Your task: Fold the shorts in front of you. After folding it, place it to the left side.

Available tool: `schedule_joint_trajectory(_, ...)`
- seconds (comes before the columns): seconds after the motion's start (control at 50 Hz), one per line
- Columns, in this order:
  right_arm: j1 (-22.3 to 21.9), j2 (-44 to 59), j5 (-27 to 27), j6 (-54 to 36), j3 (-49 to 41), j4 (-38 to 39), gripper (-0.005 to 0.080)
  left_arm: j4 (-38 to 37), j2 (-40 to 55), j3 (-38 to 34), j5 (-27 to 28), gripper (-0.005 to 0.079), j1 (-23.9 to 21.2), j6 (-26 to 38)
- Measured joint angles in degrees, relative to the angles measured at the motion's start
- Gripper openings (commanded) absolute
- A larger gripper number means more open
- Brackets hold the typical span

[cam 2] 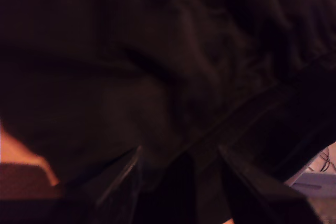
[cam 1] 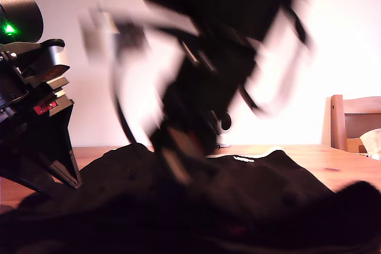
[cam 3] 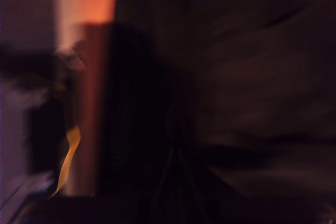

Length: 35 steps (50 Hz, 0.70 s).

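The shorts (cam 1: 238, 200) lie heaped on the table (cam 1: 333, 165), so both our arms work low over them. Our first gripper (cam 2: 181, 182) has its fingers (cam 2: 247, 182) spread, black cloth right at their tips. Our second gripper is too blurred; we cannot tell its state.

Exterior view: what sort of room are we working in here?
Probably a home dining area: a light wooden table under the black soft-fabric shorts, a wooden chair with a bare back, and a plain white wall.

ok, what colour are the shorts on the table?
Black; the shorts show best in the exterior view, on the wooden table.
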Motion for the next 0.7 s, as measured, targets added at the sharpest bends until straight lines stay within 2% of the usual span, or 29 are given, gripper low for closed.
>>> schedule_joint_trajectory(0.24, 0.02, 0.0, 7.3, 0.24, 2.21, -11.17, -0.0011, 0.26, 0.0, 0.0, -2.62, 0.0407, 0.0, 0.15)
schedule_joint_trajectory(0.48, 0.02, 0.0, 20.24, 9.33, 2.19, -16.9, -0.0011, 1.22, 0.0, 0.0, -3.26, 0.0407, 0.0, 0.17)
schedule_joint_trajectory(0.62, 0.02, 0.0, 22.1, 13.79, 2.19, -18.16, -0.0011, 4.28, 0.0, 0.0, -3.3, 0.0405, 0.0, 0.15)
schedule_joint_trajectory(0.7, 0.02, 0.0, 22.1, 14.86, 2.19, -18.25, -0.0011, 7.61, 0.0, 0.0, -3.41, 0.037, 0.0, 0.15)
